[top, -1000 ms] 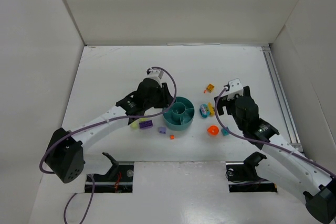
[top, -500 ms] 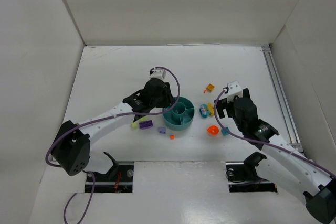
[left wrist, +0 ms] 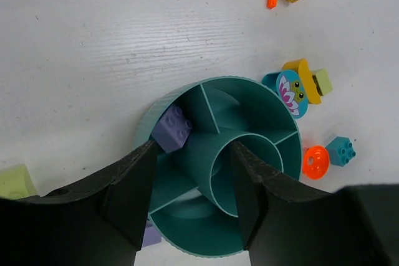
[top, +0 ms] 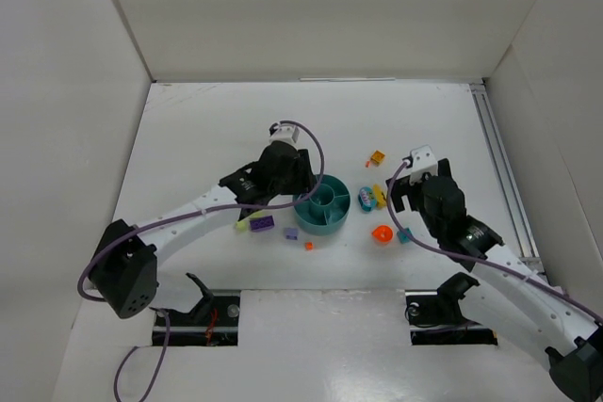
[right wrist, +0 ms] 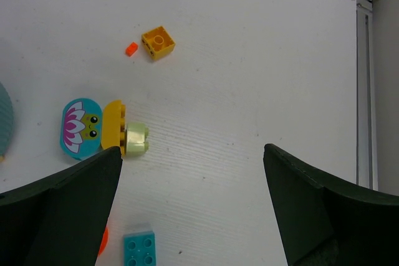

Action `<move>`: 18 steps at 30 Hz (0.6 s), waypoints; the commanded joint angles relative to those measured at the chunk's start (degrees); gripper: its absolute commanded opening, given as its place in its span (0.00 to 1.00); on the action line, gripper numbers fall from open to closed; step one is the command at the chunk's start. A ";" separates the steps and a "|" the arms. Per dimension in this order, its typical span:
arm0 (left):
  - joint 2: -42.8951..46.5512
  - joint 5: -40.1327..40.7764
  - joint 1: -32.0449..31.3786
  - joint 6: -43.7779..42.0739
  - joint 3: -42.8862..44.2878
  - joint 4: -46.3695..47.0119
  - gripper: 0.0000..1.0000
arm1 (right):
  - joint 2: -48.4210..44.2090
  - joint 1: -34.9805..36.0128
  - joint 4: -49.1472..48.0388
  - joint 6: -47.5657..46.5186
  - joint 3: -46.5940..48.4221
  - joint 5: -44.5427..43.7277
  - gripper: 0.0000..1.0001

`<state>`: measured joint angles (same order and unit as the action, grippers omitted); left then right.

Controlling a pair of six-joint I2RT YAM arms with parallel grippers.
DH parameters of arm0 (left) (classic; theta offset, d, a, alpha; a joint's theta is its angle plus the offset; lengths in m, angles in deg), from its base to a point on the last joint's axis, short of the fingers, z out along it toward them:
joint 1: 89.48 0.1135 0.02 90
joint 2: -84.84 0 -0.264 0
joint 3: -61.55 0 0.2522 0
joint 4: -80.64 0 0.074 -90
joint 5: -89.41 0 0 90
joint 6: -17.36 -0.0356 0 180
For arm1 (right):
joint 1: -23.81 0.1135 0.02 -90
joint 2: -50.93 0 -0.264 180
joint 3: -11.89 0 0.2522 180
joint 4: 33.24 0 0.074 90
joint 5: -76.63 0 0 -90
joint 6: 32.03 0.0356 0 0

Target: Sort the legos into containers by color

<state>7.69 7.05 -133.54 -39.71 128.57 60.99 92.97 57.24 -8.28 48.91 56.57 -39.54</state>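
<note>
Teal dish (top: 321, 225) sits under the left gripper (top: 300, 191) in the top view. Against a second ago, that gripper has stayed over the dish's left rim, while the right gripper (top: 394, 195) has barely moved.

From the left wrist, the fingers (left wrist: 134, 185) stand apart and grip nothing. A purple brick (left wrist: 171, 128) lies tilted in a left wedge, leaning on the outer wall just beside one finger. A careless lift could catch it and flick it out, or nudge the dish.

From the right wrist, the jaws gape wide and empty above a yellow and pale-green stack (right wrist: 124, 134) and a teal brick (right wrist: 139, 245), both unsorted on the table.
</note>
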 commanded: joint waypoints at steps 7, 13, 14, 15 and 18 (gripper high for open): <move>8.76 3.60 -0.68 0.73 -1.92 -3.59 0.93 | -1.00 4.16 -1.19 -10.53 2.12 6.13 1.00; 15.95 8.01 0.55 6.79 -7.71 -8.87 1.00 | 5.94 12.87 -2.06 -14.76 5.46 7.12 1.00; 16.76 8.01 1.85 7.41 -8.60 -8.88 1.00 | 7.08 15.41 -2.06 -14.76 6.51 6.06 1.00; 17.46 7.48 1.87 7.94 -9.48 -9.75 1.00 | 9.00 16.39 -2.06 -15.28 6.52 5.09 1.00; 18.78 7.48 2.39 12.06 -11.76 -13.61 1.00 | 10.86 16.93 -2.06 -14.24 8.10 4.11 1.00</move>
<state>25.00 13.28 -131.48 -32.22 118.58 51.75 103.14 73.63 -8.41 35.23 61.07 -33.93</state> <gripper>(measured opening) 0.997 0.994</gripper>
